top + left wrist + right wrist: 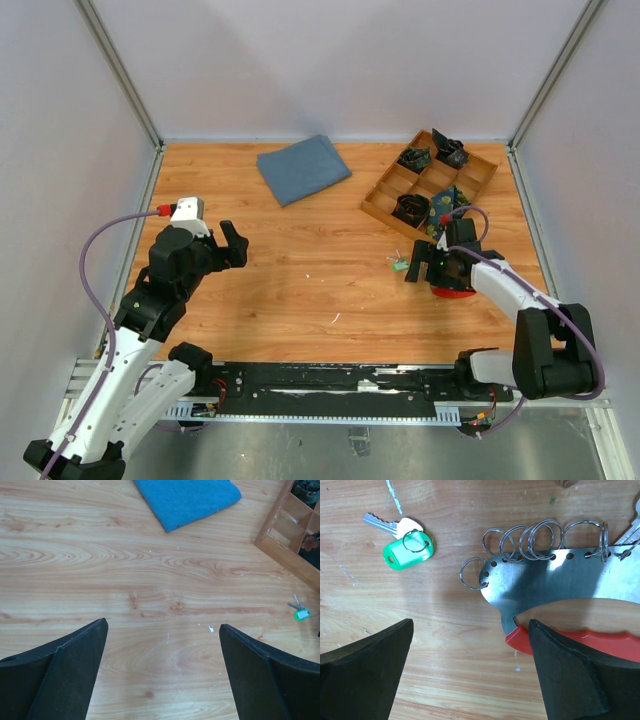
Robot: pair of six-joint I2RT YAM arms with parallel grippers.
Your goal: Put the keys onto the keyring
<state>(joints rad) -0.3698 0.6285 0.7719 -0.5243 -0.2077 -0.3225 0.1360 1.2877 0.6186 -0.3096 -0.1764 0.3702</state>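
A silver key (pixel 381 523) on a small ring with a green tag (pixel 405 554) lies flat on the wood, left of the keyring. The keyring (pixel 590 639) is a red curved loop under a shiny metal plate (pixel 555 577) carrying several split rings (pixel 540 540). Part of another key (pixel 631 530) shows by the last ring. My right gripper (pixel 471 625) hovers open just in front of the plate, its right finger over the red loop's end. From above, the key (pixel 400 264) and red loop (pixel 452 292) lie beside that gripper (pixel 425 262). My left gripper (pixel 232 243) is open over bare wood (pixel 163 625), far from the key (pixel 300 612).
A folded blue cloth (pixel 303 167) lies at the back middle of the table. A wooden compartment tray (pixel 392 172) with dark items stands at the back right, just behind the right gripper. The left wrist view also shows the cloth (pixel 190 497) and the tray (pixel 286 562).
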